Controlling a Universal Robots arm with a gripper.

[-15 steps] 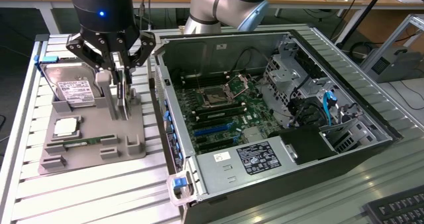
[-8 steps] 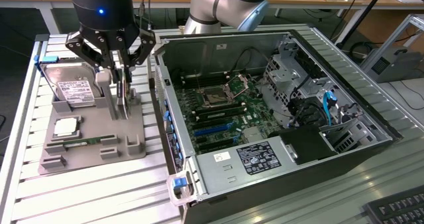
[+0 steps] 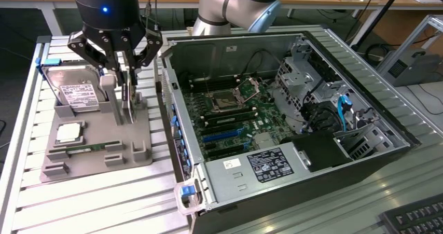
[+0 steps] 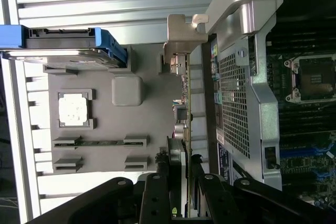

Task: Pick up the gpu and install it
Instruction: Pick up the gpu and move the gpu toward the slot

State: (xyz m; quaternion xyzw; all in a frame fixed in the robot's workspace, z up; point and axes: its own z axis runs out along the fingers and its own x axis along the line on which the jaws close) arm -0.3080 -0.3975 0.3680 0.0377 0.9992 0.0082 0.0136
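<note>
The gripper [image 4: 185, 162] lies nearest the wrist camera, its black linkages converging on the gpu [image 4: 186, 103], which it straddles with 1 finger on each face of the card. The fingers are drawn narrow and no gap shows between them and the board, so the grip reads as closed on the card. In the exterior view the gripper [image 3: 128, 87] points straight down over the grey fixture tray [image 3: 97, 164], with the gpu [image 3: 128, 108] directly below the fingertips, standing upright on its long edge in the tray. The tray lies on the slatted table on the exterior view's left of the open computer case [image 3: 229, 50], and the card stands just beside the case wall. The arm [image 3: 239, 5] reaches in from behind the case, and a blue light shows on the black wrist body. The card appears as 1 thin dark board seen edge-on, with small components along 1 face and a pale bracket [image 4: 181, 38] at the end away from the fingers. A hard drive [image 3: 72, 91] leans in the tray on the far side of the gripper from the case.
</note>
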